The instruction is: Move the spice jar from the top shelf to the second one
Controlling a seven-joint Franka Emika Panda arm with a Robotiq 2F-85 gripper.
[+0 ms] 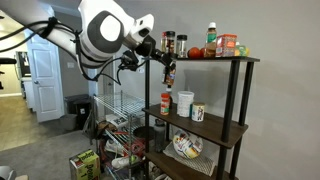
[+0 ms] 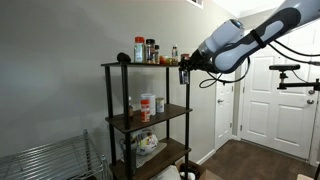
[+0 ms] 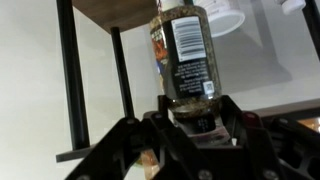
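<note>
Gripping the spice jar (image 1: 169,73) in an exterior view: gripper (image 1: 164,65) sits at the front corner post (image 1: 172,110) of the black shelf unit. Jar hangs just under the level of the top shelf (image 1: 238,59) and well above the second shelf (image 1: 226,128). It is outside the frame, beside the post, resting on no board. Top shelf carries two dark jars (image 1: 174,44), a red round item (image 1: 196,52), a white-capped bottle (image 1: 211,37) and an orange box (image 1: 229,45). Second shelf carries a red-lidded jar (image 1: 166,102), a white cup (image 1: 185,101) and a small can (image 1: 198,113). Wire rack (image 1: 115,118) stands beside the unit.

In an exterior view from the opposite side, the arm (image 2: 250,40) comes in from the picture's right. Gripper (image 2: 185,68) appears at the other end's corner post (image 2: 189,120), and the spice jar (image 2: 185,75) is small and dark here, just below the top shelf (image 2: 120,66). Second shelf (image 2: 122,121) is well under it. Jaw state is too small to read in this view.

Wrist view: jaws closed on the spice jar (image 3: 185,50), fingers (image 3: 229,112) pressing on either side of its lower end around the gripper (image 3: 196,115) centre. Barcode label faces the camera and the jar stands roughly upright in frame. Shelf board (image 3: 115,10) and two black posts (image 3: 68,80) are behind it, with the white cup (image 3: 222,18) at top right
</note>
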